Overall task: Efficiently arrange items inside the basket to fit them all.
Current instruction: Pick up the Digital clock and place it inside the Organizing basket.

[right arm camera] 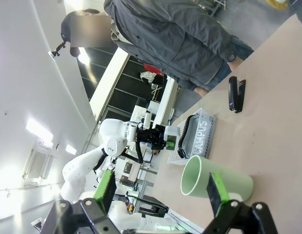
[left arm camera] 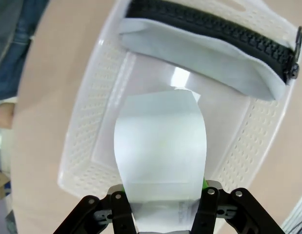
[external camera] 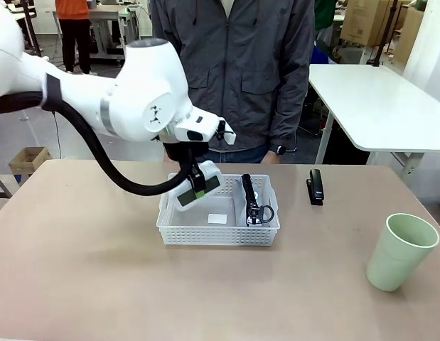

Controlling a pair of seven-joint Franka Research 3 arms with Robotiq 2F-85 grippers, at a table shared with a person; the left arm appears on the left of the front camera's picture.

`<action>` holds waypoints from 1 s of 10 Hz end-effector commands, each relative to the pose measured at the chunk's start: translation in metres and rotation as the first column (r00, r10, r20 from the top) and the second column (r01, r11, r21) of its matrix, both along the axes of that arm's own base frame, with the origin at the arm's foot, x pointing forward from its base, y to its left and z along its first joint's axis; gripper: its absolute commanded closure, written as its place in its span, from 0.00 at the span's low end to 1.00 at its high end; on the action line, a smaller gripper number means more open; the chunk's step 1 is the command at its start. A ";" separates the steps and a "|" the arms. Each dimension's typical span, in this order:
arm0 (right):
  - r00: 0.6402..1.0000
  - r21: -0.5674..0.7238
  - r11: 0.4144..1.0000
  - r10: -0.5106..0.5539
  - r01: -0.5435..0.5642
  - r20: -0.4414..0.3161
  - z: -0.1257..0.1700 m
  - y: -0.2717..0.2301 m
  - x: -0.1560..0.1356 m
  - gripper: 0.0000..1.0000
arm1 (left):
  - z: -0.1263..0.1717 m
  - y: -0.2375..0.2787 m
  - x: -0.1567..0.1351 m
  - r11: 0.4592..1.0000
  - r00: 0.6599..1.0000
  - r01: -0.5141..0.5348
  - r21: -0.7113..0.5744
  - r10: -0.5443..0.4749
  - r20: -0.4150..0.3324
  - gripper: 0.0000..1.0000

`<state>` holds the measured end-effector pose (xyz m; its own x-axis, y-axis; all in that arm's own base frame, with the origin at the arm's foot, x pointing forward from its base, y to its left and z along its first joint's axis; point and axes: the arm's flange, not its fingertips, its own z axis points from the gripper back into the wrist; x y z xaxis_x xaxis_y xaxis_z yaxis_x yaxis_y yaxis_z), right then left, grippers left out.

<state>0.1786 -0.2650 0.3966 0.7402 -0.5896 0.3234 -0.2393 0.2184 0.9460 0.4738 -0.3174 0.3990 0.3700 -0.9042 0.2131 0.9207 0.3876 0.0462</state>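
Pinching: the left gripper (external camera: 198,186) is squeezing the small white box (external camera: 211,175) between its green pads, with the jaws pressing in on two opposite sides of the box.
Box: it is hanging tilted over the left part of the basket (external camera: 220,235), with its lower end sitting about level with the rim. In the left wrist view the box (left arm camera: 160,151) is covering the bare floor of the basket (left arm camera: 87,122), beyond the left gripper (left arm camera: 163,197).
Pouch: the grey pouch (external camera: 249,200) is standing on edge along the basket's right wall, its black zip facing up and its metal ring (external camera: 266,212) lying at the near end.
Stapler: the black stapler (external camera: 315,186) is lying on the table (external camera: 99,284), just right of the basket and outside it.
Cup: the pale green cup (external camera: 401,252) is standing upright at the table's near right, well apart from the basket.
Right gripper: the right gripper (right arm camera: 160,192) is holding its fingers spread wide with nothing between them, and is looking towards the cup (right arm camera: 214,180).
Person: a person in a dark grey jacket (external camera: 234,71) is standing at the far side of the table.
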 end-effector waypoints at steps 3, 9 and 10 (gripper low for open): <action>0.999 -0.005 1.000 -0.008 0.008 0.034 0.002 -0.001 0.002 0.00 | -0.022 -0.009 0.009 0.993 0.994 0.105 0.048 -0.103 -0.035 0.50; 0.999 -0.005 1.000 -0.008 0.008 0.034 0.002 -0.001 0.002 0.00 | -0.034 -0.008 0.015 0.991 0.988 0.120 0.051 -0.114 -0.105 0.50; 0.999 -0.005 1.000 -0.008 0.008 0.034 0.002 -0.001 0.002 0.00 | -0.034 -0.009 0.016 0.991 0.987 0.123 0.051 -0.117 -0.109 0.50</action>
